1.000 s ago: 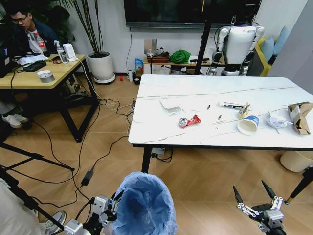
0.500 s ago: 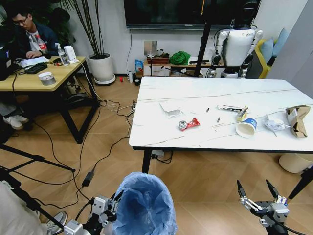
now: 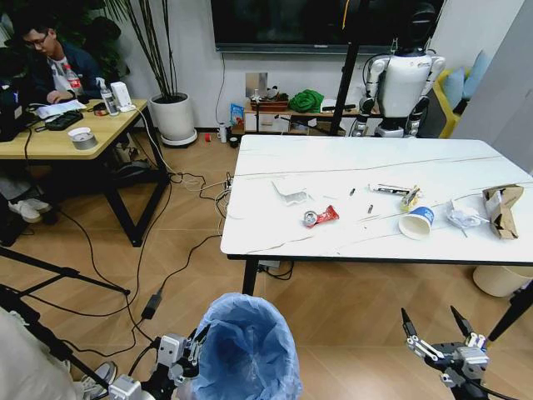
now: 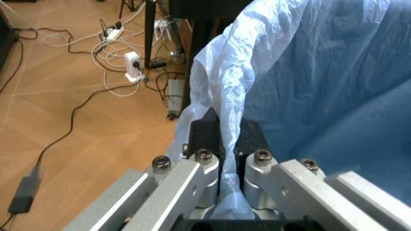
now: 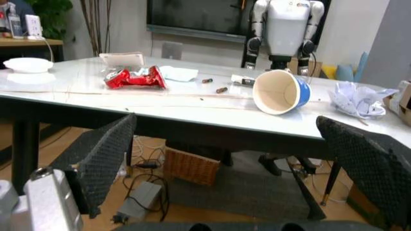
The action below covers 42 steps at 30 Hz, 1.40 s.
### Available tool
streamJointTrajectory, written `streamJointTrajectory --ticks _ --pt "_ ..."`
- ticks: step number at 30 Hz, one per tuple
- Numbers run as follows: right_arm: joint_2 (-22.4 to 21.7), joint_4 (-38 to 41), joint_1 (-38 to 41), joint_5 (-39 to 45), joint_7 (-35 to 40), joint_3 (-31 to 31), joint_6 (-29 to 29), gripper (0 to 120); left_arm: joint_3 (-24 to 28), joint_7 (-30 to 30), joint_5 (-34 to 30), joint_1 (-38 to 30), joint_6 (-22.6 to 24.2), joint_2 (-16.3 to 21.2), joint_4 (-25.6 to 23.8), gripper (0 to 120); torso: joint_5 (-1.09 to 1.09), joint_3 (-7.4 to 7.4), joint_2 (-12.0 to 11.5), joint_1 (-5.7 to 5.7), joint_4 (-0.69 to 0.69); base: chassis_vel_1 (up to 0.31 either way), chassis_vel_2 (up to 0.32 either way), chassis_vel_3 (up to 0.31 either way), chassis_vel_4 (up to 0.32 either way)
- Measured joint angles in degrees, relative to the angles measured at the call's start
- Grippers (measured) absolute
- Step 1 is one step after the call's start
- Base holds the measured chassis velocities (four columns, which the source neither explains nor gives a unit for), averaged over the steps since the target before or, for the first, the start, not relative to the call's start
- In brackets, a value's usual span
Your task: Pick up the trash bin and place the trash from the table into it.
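The trash bin (image 3: pixel 247 348), round and lined with a crinkled light blue plastic bag, sits low in front of the robot, off the near edge of the white marble-look counter (image 3: pixel 275 237). The left tool (image 3: pixel 185 350) is at the bin's left rim. In the left wrist view its fingers (image 4: pixel 204 139) are clenched on the rim and a fold of the bag, with the liner bunched between them. That pinch on the lip looks meant to let the arm carry the bin with its mouth open and facing up, ready to catch litter.

On the counter, well beyond the bin, lies the trash. A crushed red drink can (image 3: pixel 321 216) lies nearest the bin's side of the counter, with a white paper (image 3: pixel 291 191) just behind it. Farther right lie a white paper cup with a blue band (image 3: pixel 415 222) tipped on its side, a crumpled clear wrapper (image 3: pixel 461 218) and a brown paper bag (image 3: pixel 502 207). None of it is in the bin yet.

The right tool (image 3: pixel 434 333) hangs low in front of the counter's right half, released, its fingers spread wide and empty. In the right wrist view its dark pads (image 5: pixel 103 156) frame the cup, suggesting it is lined up towards the litter.
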Motion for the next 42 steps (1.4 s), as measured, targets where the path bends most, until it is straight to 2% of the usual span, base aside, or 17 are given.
streamJointTrajectory --ticks 6,23,28,42 --pt "0.1 0.0 0.0 -0.1 0.0 0.0 0.0 100 0.2 -1.7 0.1 -0.2 -0.2 -0.5 -0.1 0 0.00 0.86 1.6 0.77 0.00 0.000 0.000 0.000 0.000" --pt "-0.1 1.5 0.6 -3.9 3.4 -0.8 0.8 100 -2.2 -3.6 -0.4 0.8 1.0 -2.3 -1.1 0 0.00 0.79 1.6 0.80 0.00 0.000 0.000 0.000 0.000" --pt "-1.1 2.9 1.3 -2.8 3.8 -2.4 -1.1 100 -4.2 -3.8 -1.8 1.5 1.9 -2.5 -2.0 0 0.00 0.71 1.5 0.73 0.01 0.000 0.000 0.000 0.000" --pt "-4.2 7.2 2.9 -1.0 8.0 -3.3 -9.5 100 -7.0 -3.8 -5.6 0.2 3.6 0.7 -2.3 0 -0.01 0.58 1.2 0.62 -0.01 0.000 0.000 0.000 0.000"
